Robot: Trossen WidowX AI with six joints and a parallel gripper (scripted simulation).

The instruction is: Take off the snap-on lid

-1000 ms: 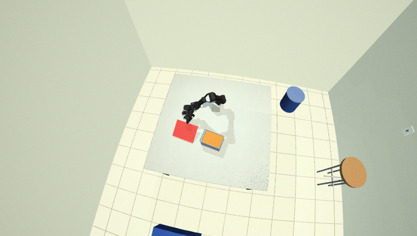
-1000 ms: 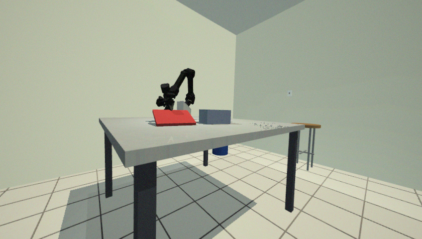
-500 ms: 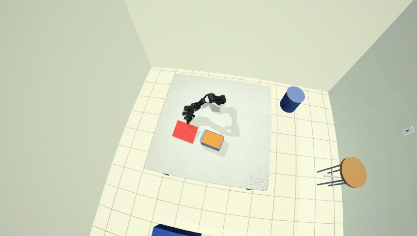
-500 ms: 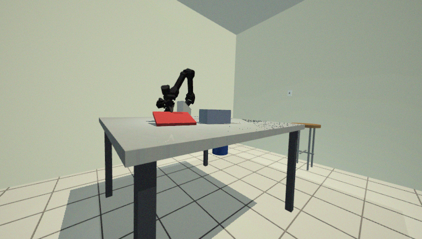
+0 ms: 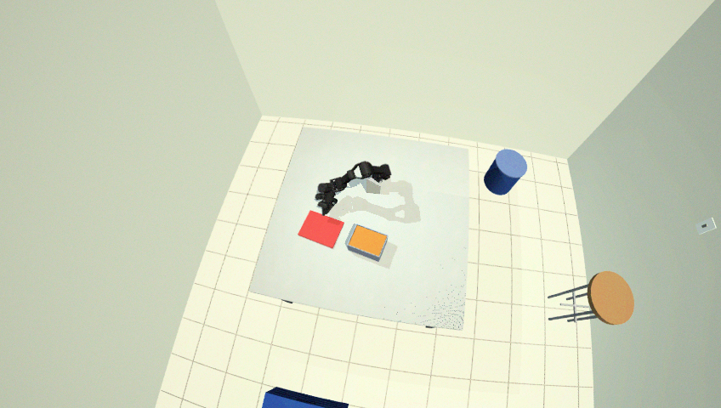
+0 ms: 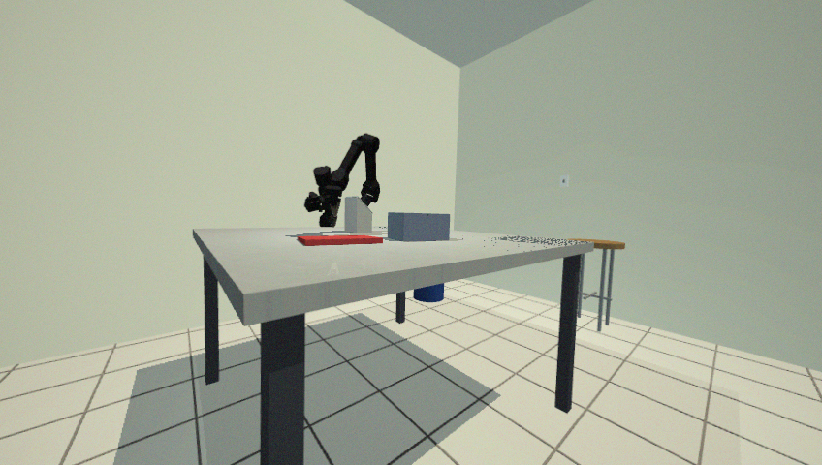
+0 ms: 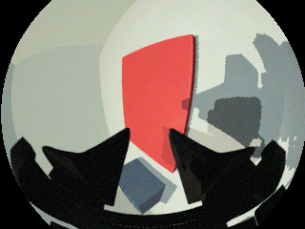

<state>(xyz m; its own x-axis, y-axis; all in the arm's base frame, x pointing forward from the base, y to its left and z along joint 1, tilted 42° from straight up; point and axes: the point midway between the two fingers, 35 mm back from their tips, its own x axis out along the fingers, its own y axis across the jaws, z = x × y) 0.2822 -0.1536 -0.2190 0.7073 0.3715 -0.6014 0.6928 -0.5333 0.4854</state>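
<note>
The red lid [image 5: 320, 230] [image 6: 340, 240] [image 7: 157, 86] lies flat on the table [image 5: 303, 273] [image 6: 403, 259], its plain face up, with no underside rim showing. The blue-grey storage box [image 5: 364, 254] [image 6: 418, 226] [image 7: 141, 183] stands upright and uncovered to the right of the lid in the top view, a gap between them. Orange content or an orange inner surface shows inside it. My gripper [image 5: 324, 213] [image 6: 328, 224] [image 7: 150, 132] is open at the lid's near edge, low over the table. The fingers stand apart, and the lid shows beyond and between them in the wrist view. Whether a fingertip touches it is unclear.
A pale grey block [image 5: 373, 187] [image 6: 357, 216] with a slanted top stands by the arm's base. The table's left edge runs beyond the lid in the top view. A blue cylinder [image 5: 506, 172] and a round stool [image 5: 610, 297] stand on the floor off to the right.
</note>
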